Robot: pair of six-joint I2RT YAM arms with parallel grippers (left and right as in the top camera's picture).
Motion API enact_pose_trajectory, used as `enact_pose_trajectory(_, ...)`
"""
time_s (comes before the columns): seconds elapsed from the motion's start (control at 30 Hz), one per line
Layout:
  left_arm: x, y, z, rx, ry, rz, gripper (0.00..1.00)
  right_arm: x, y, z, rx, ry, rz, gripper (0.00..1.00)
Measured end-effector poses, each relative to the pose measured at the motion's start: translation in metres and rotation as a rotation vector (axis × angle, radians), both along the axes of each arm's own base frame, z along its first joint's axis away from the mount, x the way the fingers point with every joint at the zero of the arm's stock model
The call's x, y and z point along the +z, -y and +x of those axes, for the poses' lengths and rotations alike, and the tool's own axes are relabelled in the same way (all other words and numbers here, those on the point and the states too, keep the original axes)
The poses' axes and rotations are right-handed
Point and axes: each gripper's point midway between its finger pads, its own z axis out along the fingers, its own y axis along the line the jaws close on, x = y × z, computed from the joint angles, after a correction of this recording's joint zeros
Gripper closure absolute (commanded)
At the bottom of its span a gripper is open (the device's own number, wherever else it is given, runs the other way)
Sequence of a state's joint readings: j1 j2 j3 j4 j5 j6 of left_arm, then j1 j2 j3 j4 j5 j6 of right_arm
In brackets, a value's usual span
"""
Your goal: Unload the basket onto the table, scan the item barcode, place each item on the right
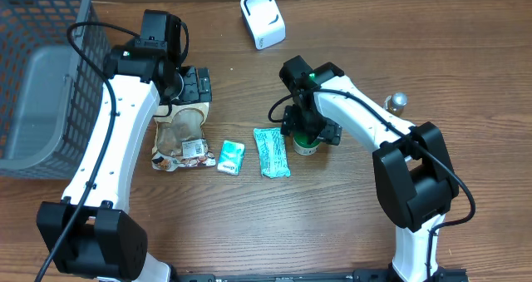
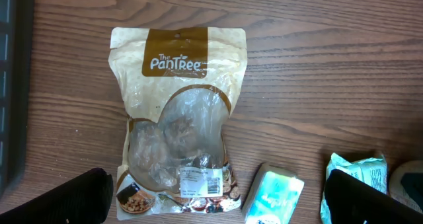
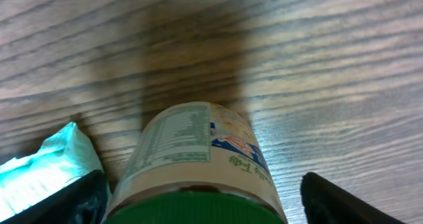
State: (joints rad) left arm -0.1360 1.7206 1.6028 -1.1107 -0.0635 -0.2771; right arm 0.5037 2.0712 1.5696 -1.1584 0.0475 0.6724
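1. I'm hanging my right gripper (image 3: 198, 191) right over the jar (image 3: 192, 145). The jaws are spread and straddling it, and the green lid is sitting between my fingers (image 3: 73, 197).
2. I'm seeing a sliver of table between the jar and my far finger, so I'm not calling this a grip yet. The near finger is looking very close to the jar, and I can't tell if it's touching.
3. The teal packet (image 3: 39, 164) is lying just beside that near finger. I'm thinking I should centre on the jar before closing, so I'm not nudging the packet or tipping the jar sideways.
4. I'm planning to squeeze on the body just below the lid, since the round wall could slip if I catch only the rim.
5. The printed panel is facing my wrist camera, but I'm not spotting a barcode from here. I'm guessing I'll be turning the jar once it's up.
6. The scanner (image 1: 263, 18) is sitting well apart from this gripper.
7. Meanwhile my left gripper (image 2: 218, 184) is hovering wide open above the snack pouch (image 2: 175, 118), touching nothing.
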Motion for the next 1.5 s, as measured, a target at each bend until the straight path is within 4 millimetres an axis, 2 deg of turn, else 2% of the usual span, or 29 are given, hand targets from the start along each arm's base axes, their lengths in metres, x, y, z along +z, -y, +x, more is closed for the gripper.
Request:
enact_pose_trajectory(0.43,0.000,0.000,0.000,0.000,0.000,0.000,0.00,0.000,0.001,-0.004,0.004,-0.013,-0.007,0.13)
enact_pose_trajectory(0.6,0.000,0.000,0.000,0.000,0.000,0.000,0.00,-0.007,0.003,-0.006,0.004,-0.016,-0.009,0.14)
enact_pose_trajectory(0.73,0.000,0.000,0.000,0.000,0.000,0.000,0.00,-0.008,0.002,-0.006,0.005,-0.014,-0.005,0.25)
enact_pose_trajectory(0.9,0.000,0.000,0.000,0.000,0.000,0.000,0.00,-0.008,0.000,-0.010,0.002,-0.033,0.009,0.28)
enact_pose_trajectory(1.07,0.000,0.000,0.000,0.000,0.000,0.000,0.00,-0.006,-0.006,-0.025,-0.016,-0.115,0.067,0.30)
enact_pose_trajectory(1.2,0.000,0.000,0.000,0.000,0.000,0.000,0.00,0.005,-0.003,-0.042,-0.065,-0.231,0.125,0.34)
enact_pose_trajectory(1.27,0.000,0.000,0.000,0.000,0.000,0.000,0.00,0.014,0.000,-0.047,-0.096,-0.283,0.150,0.44)
enact_pose_trajectory(1.37,0.000,0.000,0.000,0.000,0.000,0.000,0.00,0.022,0.004,-0.049,-0.137,-0.324,0.180,0.44)
enact_pose_trajectory(1.43,0.000,0.000,0.000,0.000,0.000,0.000,0.00,0.023,0.006,-0.048,-0.152,-0.329,0.192,0.48)
enact_pose_trajectory(1.5,0.000,0.000,0.000,0.000,0.000,0.000,0.00,0.024,0.007,-0.047,-0.162,-0.334,0.201,0.47)
